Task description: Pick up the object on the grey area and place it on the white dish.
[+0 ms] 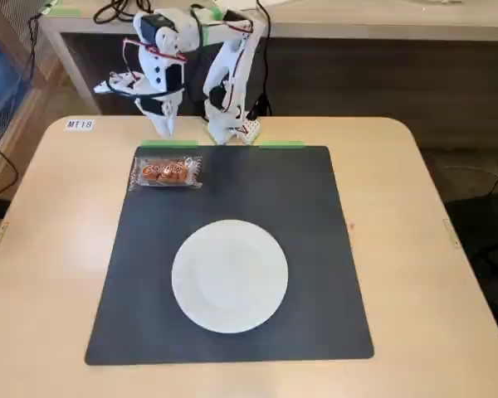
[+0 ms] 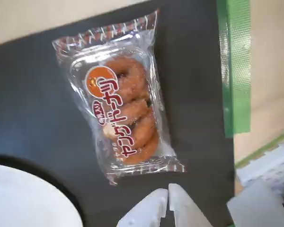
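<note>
This looks like a robotics lab or test room rather than a home. A light wooden tabletop [image 1: 50, 249] carries a printed label [image 1: 80, 124] at one corner, and green tape strips [image 1: 168, 143] fix a dark mat [image 1: 315, 249] in place. Loose black cables [image 1: 124, 10] trail over the bench [image 1: 357, 25] behind the white arm [image 1: 232, 75].
</note>
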Controlling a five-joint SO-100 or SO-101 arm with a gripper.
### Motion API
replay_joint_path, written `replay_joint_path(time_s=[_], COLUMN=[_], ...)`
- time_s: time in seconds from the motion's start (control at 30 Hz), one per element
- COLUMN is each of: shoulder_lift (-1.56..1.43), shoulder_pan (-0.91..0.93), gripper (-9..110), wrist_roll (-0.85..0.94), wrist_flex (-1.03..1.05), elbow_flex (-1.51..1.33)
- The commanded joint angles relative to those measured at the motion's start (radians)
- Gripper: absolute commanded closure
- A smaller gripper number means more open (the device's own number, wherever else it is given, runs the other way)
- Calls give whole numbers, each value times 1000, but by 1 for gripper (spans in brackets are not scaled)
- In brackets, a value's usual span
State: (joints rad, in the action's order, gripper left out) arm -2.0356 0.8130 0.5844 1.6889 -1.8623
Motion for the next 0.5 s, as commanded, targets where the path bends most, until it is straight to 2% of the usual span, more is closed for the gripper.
replay_joint_path(time_s=[0.0, 0.2, 0.47], shoulder_lift=[55, 72, 38], shoulder_pan=[-38, -31, 60], gripper=[101, 101, 101], wrist_roll=[48, 132, 158], wrist_flex=[9, 9, 8], elbow_flex=[5, 14, 26])
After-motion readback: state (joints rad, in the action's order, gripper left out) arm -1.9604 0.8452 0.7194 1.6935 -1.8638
